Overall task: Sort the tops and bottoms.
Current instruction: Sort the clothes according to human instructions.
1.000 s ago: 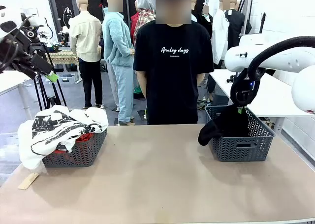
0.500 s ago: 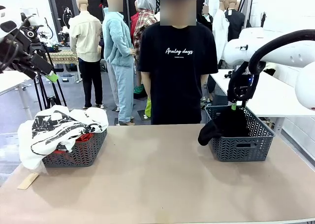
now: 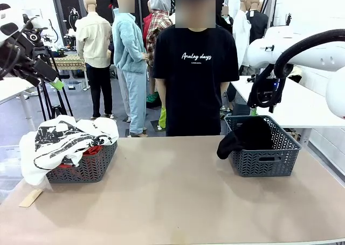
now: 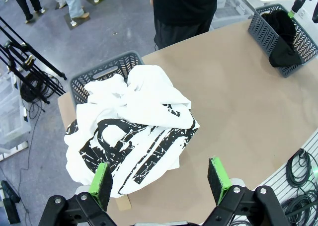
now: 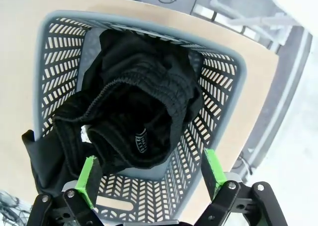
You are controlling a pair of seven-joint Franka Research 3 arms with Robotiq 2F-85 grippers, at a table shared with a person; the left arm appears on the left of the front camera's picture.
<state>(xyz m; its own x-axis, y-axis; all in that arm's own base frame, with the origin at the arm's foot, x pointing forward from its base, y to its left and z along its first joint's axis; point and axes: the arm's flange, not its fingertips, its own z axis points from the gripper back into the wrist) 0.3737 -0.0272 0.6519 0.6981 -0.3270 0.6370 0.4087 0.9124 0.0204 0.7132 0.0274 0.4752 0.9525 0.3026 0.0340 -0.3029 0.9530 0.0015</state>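
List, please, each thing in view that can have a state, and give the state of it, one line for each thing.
left gripper: open, holding nothing, above the white top
right gripper: open, holding nothing, above the right basket
white top: crumpled, heaped on the left basket, hanging over its rim
orange-red top: in the left basket, mostly covered
black bottoms: in the right basket, one part hanging over its rim
left basket: upright, overfull
right basket: upright

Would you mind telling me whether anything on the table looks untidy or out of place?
Two things spill over. Part of the black bottoms hangs over the left wall of the right grey basket. The white printed top is heaped above the left basket and droops down its outer side. Nothing looks damaged.
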